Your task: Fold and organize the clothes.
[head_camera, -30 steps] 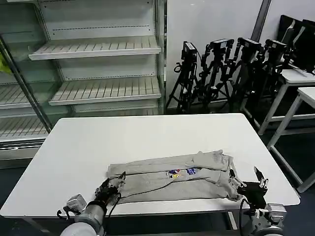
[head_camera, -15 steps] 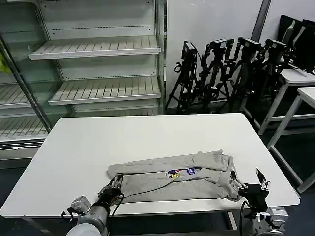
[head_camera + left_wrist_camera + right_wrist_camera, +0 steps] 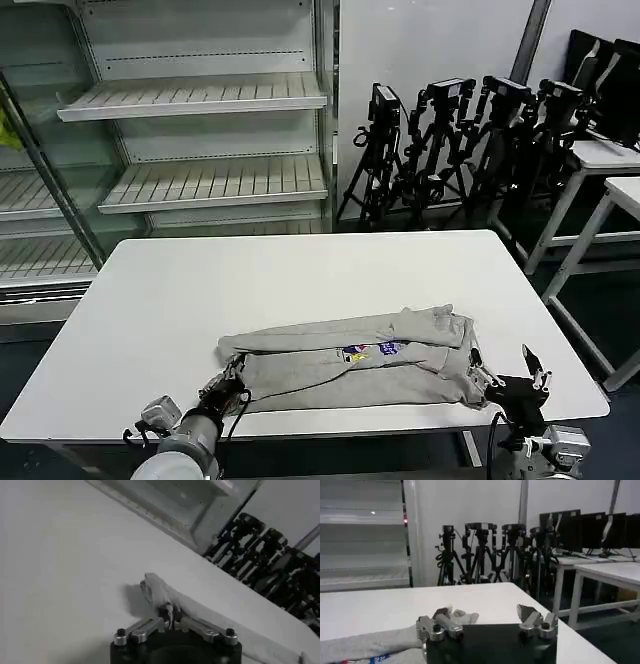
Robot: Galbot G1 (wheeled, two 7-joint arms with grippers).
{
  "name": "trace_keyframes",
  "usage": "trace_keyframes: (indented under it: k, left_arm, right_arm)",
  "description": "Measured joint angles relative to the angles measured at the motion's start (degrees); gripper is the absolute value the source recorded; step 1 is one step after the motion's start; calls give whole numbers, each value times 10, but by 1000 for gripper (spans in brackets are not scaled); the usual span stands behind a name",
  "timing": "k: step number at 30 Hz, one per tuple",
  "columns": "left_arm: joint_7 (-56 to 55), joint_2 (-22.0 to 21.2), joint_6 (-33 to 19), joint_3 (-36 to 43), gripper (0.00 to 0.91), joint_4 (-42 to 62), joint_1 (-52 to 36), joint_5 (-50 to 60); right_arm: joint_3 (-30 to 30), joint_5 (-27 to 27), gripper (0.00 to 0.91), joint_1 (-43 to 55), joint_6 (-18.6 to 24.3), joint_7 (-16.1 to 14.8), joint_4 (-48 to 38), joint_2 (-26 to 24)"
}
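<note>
**A:** Start at the left gripper (image 3: 226,383). What is it doing?

**B:** It sits at the near-left corner of the T-shirt (image 3: 355,360), low on the white table (image 3: 300,270). In the left wrist view its fingers (image 3: 150,625) meet at the centre, pinched together on the cloth's edge, so I judge it is clamped on the hem end.

**A:** And the right gripper (image 3: 508,378)?

**B:** Just off the shirt's near-right end, close to the table's front edge. Its fingers (image 3: 532,615) stand spread with nothing between them; the grey cloth lies beside the one on the shirt's side, not in the gap. So it is released.

**A:** Why would the two sit at opposite ends?

**B:** The shirt lies as a long band across the front half of the table, already doubled lengthwise, sleeves tucked at the right, the small coloured print (image 3: 372,351) facing up near the middle. A gripper at each end suits taking both corners of the near edge for another fold, I think.

**A:** Anything beyond?

**B:** Empty shelving (image 3: 190,130) behind the table, and a cluster of black tripods (image 3: 460,140) to the right, well apart from the work.
</note>
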Motion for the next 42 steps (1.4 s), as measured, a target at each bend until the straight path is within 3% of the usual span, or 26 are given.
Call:
trace_keyframes:
  k: [25, 26, 27, 29, 32, 42]
  left_arm:
    - [10, -15, 6, 4, 907, 14, -23, -34]
    - [10, -14, 5, 3, 595, 15, -25, -35]
    - [9, -14, 4, 3, 403, 17, -26, -37]
    - [7, -13, 2, 1, 222, 20, -30, -40]
    - [6, -13, -2, 0, 111, 24, -32, -45]
    - [6, -20, -10, 6, 60, 26, -27, -48]
  right_arm:
    - [2, -8, 907, -17, 3, -1, 10, 11]
    - [2, -8, 907, -17, 3, -1, 10, 12]
    - [2, -8, 907, -17, 3, -1, 11, 12]
    - [2, -8, 907, -17, 3, -1, 12, 14]
    - [1, -9, 907, -17, 3, -1, 13, 16]
    - [2, -10, 907, -21, 3, -1, 19, 21]
